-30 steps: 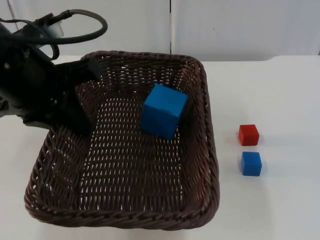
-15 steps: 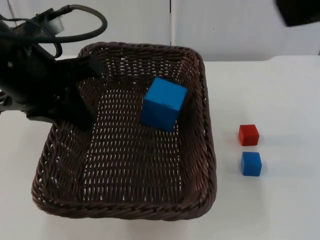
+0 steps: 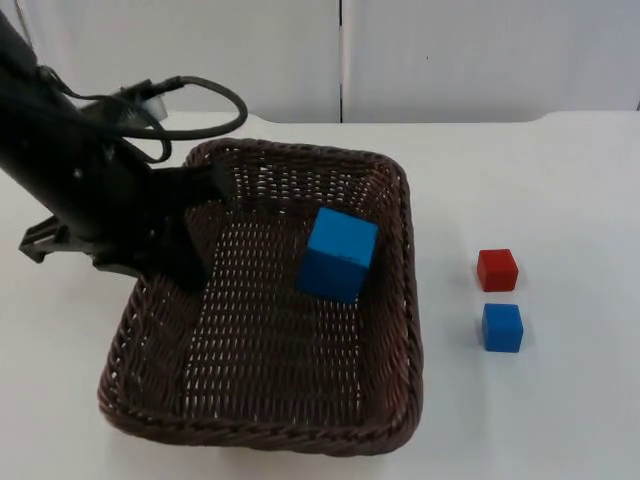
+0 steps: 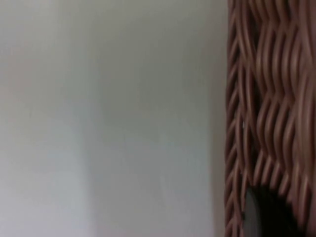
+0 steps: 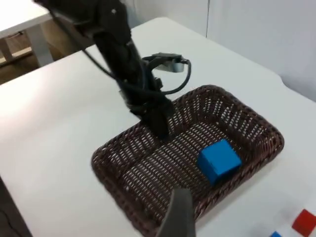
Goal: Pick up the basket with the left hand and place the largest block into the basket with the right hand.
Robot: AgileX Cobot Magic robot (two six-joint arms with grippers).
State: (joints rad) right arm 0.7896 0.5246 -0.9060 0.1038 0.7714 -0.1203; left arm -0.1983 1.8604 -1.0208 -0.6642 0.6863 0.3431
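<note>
Left gripper: the left gripper is clamped on the left wall of the basket, one finger inside the weave and the rest of the arm outside; the left wrist view has the woven wall pressed close beside a fingertip.
Right gripper: the right gripper is high above the table, looking down on the whole scene; whether its fingers are apart cannot be told.
Basket: dark brown wicker, rectangular, with its far left part at the gripper; whether its base touches the table cannot be told.
Largest block: the big blue cube lies inside the basket, tilted, near the right wall and towards the far end; also seen from the right wrist.
Other things: a small red cube and a small blue cube sit on the table right of the basket, the red one farther back, the two near each other but not touching, both apart from the basket rim.
In the way: the left arm covers the basket's far left corner in the top view; nothing lies over the big cube.
Count: one basket, three cubes (two blue, one red), two arms.
Backdrop: grey partition wall behind the table edge.
</note>
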